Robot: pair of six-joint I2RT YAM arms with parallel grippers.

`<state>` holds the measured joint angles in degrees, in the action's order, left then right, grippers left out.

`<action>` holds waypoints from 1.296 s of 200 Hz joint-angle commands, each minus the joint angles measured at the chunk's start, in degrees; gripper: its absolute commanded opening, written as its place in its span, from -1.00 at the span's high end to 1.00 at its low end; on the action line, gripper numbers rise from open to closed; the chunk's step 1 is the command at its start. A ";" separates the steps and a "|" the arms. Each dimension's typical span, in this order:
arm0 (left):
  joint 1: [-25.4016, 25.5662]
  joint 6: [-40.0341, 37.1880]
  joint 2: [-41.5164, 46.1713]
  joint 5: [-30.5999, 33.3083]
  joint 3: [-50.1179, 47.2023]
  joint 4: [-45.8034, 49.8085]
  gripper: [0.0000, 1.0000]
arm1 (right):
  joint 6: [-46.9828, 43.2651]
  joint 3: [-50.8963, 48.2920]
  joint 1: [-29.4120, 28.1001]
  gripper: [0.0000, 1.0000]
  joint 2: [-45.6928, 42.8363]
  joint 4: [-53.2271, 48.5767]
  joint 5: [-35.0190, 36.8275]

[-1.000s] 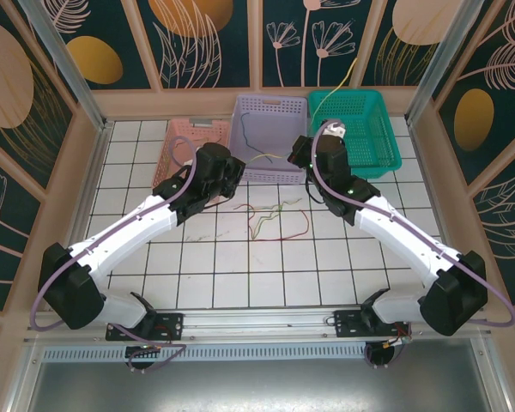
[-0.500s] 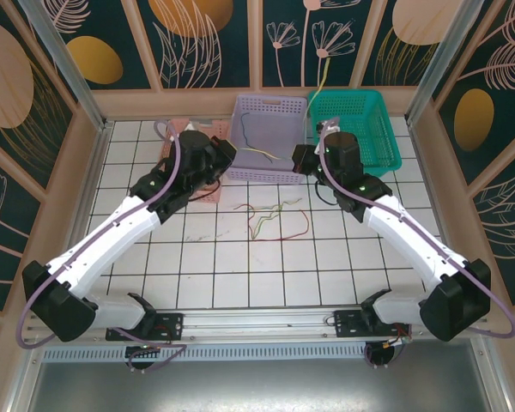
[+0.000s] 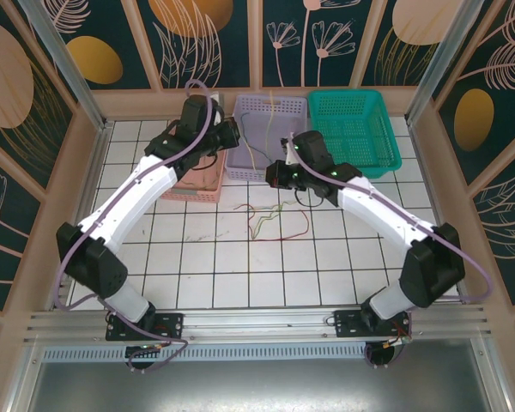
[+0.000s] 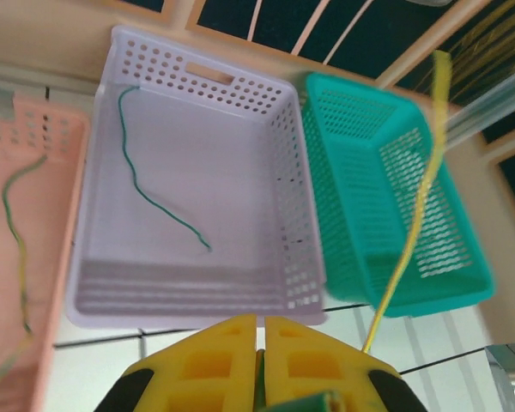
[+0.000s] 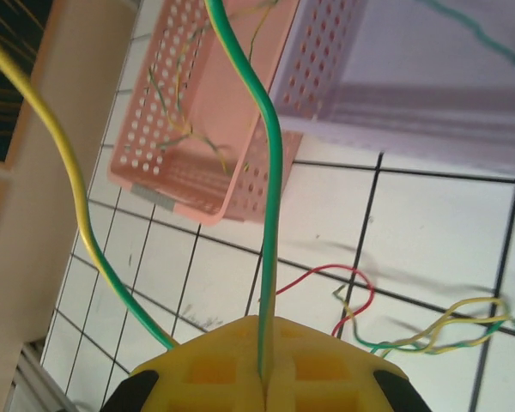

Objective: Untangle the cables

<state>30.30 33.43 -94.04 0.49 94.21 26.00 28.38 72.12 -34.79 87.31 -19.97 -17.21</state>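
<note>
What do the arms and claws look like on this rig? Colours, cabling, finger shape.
The left arm and right arm have white link shells with black joint housings, and a lilac cable loops along each. The left claw and right claw have blocky yellow fingers with square recesses and black parts at the sides.
</note>
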 commanded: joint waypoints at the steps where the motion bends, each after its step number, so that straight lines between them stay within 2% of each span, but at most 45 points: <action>1: -1.57 -13.76 -1.58 5.43 5.83 -0.77 1.00 | -1.88 4.42 -1.29 1.00 4.40 -13.47 -4.64; 30: -1.57 -21.03 -2.73 7.38 5.58 -2.68 1.00 | -3.21 9.04 -2.05 1.00 8.91 -17.00 -9.26; 58: -1.63 -19.23 -0.55 7.03 2.51 -5.03 1.00 | 2.91 8.45 -0.37 1.00 9.31 -12.23 -12.94; 63: -1.57 -18.61 0.03 7.07 2.09 -4.87 0.74 | 4.75 8.19 0.25 1.00 9.31 -11.16 -13.51; 72: -1.64 -16.61 1.21 8.76 1.76 -3.65 0.15 | 8.30 7.76 1.37 1.00 9.39 -8.94 -14.35; 79: -1.61 -14.56 2.08 11.15 1.89 -1.83 -0.14 | 10.81 7.44 2.17 1.00 9.47 -6.63 -15.03; 93: -1.60 -11.38 3.89 16.03 2.77 2.42 -0.44 | 15.33 7.68 3.10 1.00 10.12 -3.32 -15.83; 104: -1.63 -8.90 5.53 19.27 3.72 5.54 -0.55 | 17.65 9.33 3.13 1.00 11.34 -2.70 -15.54; 125: -1.56 -3.94 8.83 23.96 5.01 10.90 -0.59 | 21.83 12.96 3.13 1.00 14.35 -2.56 -13.72; 136: -1.58 -1.07 10.57 23.74 4.37 12.52 -0.57 | 24.51 13.94 3.14 1.00 15.46 -1.72 -12.74; 153: -1.57 4.58 14.40 16.66 -1.18 9.74 -0.43 | 28.25 16.16 2.93 1.00 17.64 -0.38 -12.16; 173: -1.60 13.87 19.23 5.93 -13.54 0.12 -0.14 | 32.06 19.12 2.32 1.00 20.35 0.36 -12.07; 198: -1.52 24.25 22.47 -1.04 -28.23 -13.01 0.04 | 35.45 22.85 0.99 1.00 23.23 0.90 -13.34; 229: -1.48 25.95 20.94 -1.98 -33.01 -20.74 0.00 | 38.10 25.00 -1.08 1.00 24.69 1.73 -15.01; 259: -1.48 25.01 17.57 -2.48 -33.39 -22.04 0.01 | 40.28 25.00 -2.64 1.00 25.01 3.36 -16.33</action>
<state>28.86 56.82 -75.50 -0.01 60.53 11.42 65.14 94.87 -36.21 111.55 -19.11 -31.16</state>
